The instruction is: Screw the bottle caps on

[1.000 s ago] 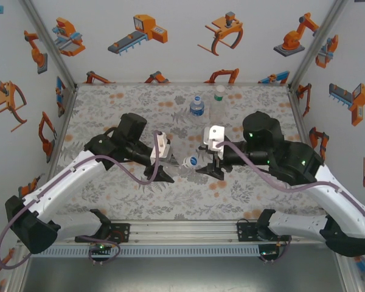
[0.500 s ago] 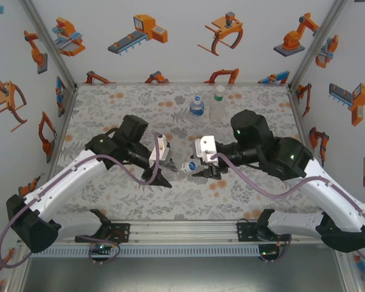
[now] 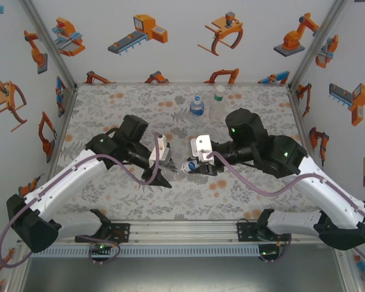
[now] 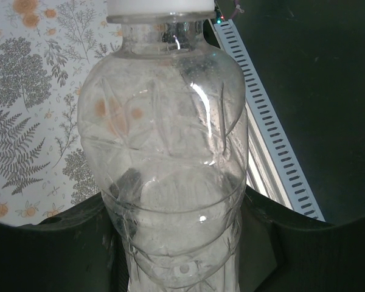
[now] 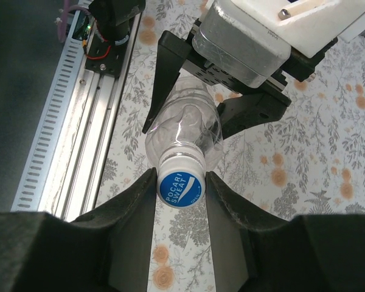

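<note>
Cap, blue-topped with a white rim, sits pinched between the dark fingers of the right gripper, which press on its two sides. It is seated on the neck of the clear unlabelled bottle, which is held tilted, cap end up, above the floral mat, its body clamped in the left gripper. If cap and neck are not on one axis, turning would likely cross the thread. The thin ribbed wall may also buckle or spin in the left grip as the cap tightens. White letters on the cap read POCARI SWEAT. Well apart, at the mat's far edge, stand a blue-labelled bottle and a green-capped bottle, their print too small to read.
</note>
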`<action>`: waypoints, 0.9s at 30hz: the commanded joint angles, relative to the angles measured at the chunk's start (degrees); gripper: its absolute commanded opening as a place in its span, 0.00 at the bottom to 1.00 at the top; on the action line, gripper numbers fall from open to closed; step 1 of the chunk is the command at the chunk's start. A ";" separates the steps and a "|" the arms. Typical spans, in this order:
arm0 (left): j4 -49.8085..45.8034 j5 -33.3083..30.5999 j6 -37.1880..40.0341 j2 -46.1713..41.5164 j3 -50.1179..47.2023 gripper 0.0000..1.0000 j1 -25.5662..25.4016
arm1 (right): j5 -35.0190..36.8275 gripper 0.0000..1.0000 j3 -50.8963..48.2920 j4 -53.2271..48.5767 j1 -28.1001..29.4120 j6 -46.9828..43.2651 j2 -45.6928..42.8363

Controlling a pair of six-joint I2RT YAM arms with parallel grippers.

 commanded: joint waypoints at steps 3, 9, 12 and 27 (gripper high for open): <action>-0.92 2.74 1.55 0.20 1.66 0.00 -0.01 | -1.09 0.39 -0.50 0.63 -0.21 -0.79 -0.24; -0.83 2.91 1.51 0.10 1.83 0.00 0.03 | -1.44 0.33 -0.77 0.53 -0.21 -0.79 -0.33; -0.27 3.08 1.04 -0.23 1.59 0.00 0.19 | -1.44 0.26 -1.17 0.70 -0.25 -0.79 -0.59; 6.99 5.00 -4.22 -1.90 -0.15 0.00 1.82 | 1.23 0.01 -6.42 5.56 -0.21 2.23 -4.29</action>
